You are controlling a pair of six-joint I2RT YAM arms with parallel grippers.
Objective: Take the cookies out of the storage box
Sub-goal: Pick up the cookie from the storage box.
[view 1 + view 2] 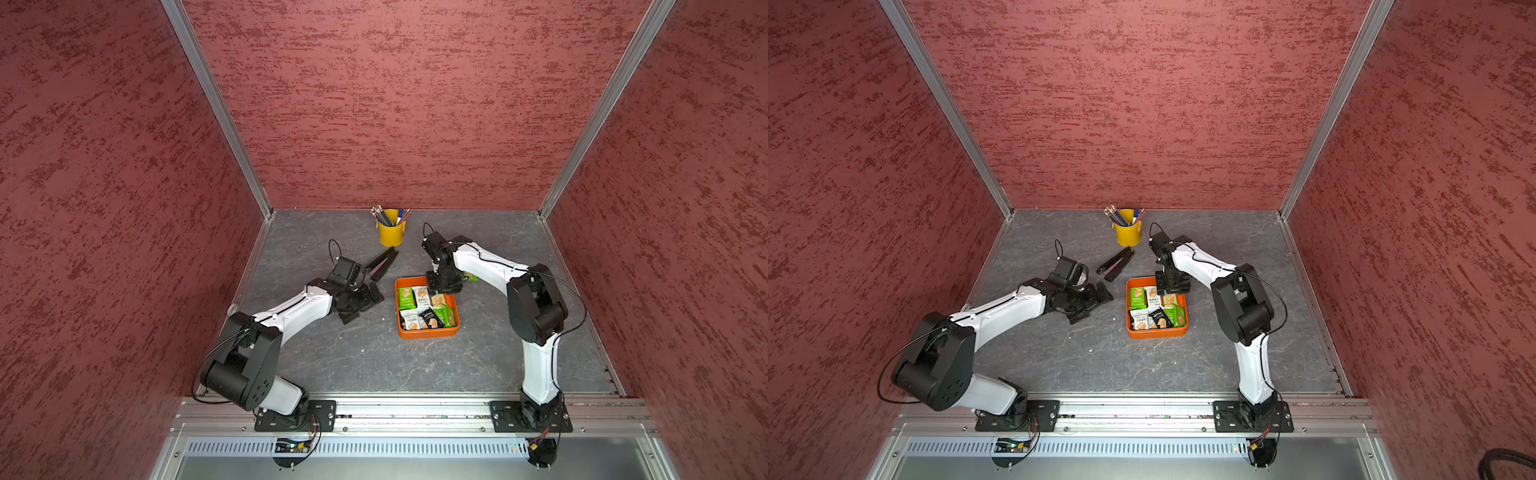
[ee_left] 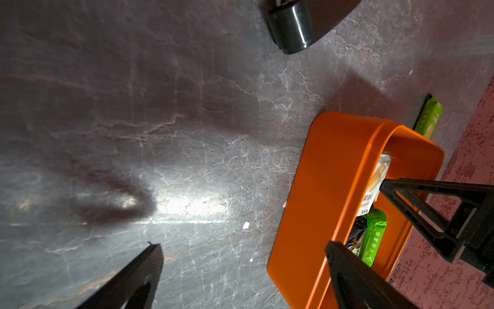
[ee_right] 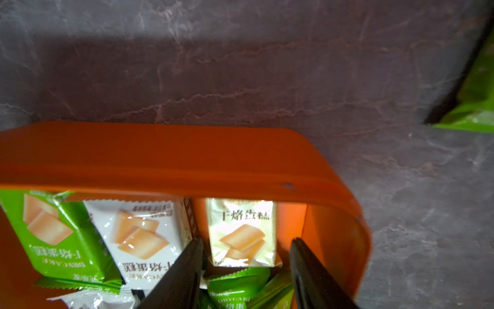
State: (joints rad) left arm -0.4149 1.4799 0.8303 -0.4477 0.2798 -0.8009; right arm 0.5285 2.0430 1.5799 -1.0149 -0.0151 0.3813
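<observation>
**Both top views.** The box [image 1: 428,333], orange and shallow, is shown just right of centre, flat on the grey counter [image 1: 374,365]. The packets [image 1: 424,311], green, white and black, are seen lying inside it, several overlapped. One green packet [image 1: 470,276] is seen outside, on the counter just beyond the box's upper right corner, partly hidden by the right arm.

The right claw [image 1: 444,290] is pointed down into that upper right corner. The left claw [image 1: 361,305] is held low over bare counter to the left of the box. Its fingers are spread wide, with nothing between them.

A yellow bucket [image 1: 391,235] of pens is placed at upper centre, near the back wall. A black tool [image 1: 381,264] is laid just below and left of it, apart from the box.

**Right wrist view.** The right claw's fingers [image 3: 187,267] are shown spread, with a cream packet [image 3: 242,232] framed in the gap. Orange floor is visible between this packet and one finger, and nothing is pinched.
</observation>
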